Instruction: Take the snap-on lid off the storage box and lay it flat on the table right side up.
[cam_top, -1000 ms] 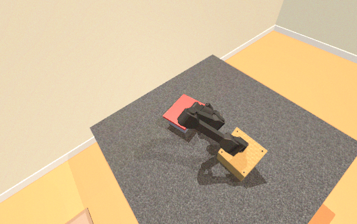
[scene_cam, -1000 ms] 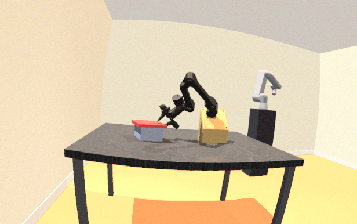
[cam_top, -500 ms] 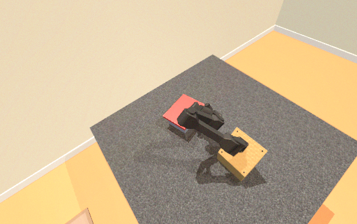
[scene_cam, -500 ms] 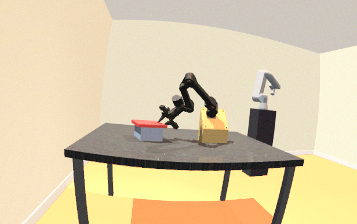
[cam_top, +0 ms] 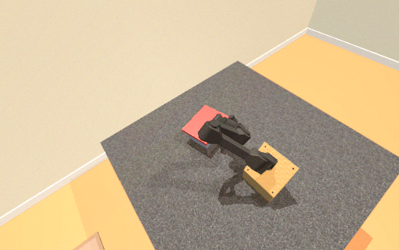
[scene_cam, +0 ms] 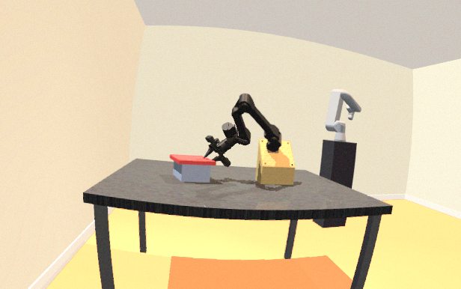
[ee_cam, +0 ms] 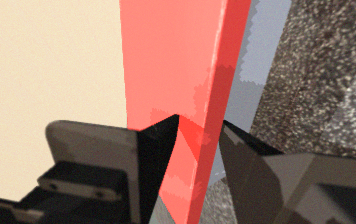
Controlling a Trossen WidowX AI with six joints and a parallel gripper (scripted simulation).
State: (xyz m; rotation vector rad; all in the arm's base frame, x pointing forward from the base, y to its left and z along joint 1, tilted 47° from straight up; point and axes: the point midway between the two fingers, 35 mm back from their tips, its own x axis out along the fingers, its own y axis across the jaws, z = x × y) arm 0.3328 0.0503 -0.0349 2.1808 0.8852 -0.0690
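Note:
The red lid sits on top of the blue-grey storage box, its rim overhanging the box walls. The box stands on the dark table. My gripper is shut on the lid's near edge: in the wrist view one fingertip is over the top face, the other on the outer side by the rim, with the rim between them. In the top view the arm hides the fingertips and part of the lid.
The arm's base stands on a yellow wooden block, to the right of the box in the exterior view. A wall rises beyond the table edge on the lid's side. A white arm on a black pedestal stands behind the table.

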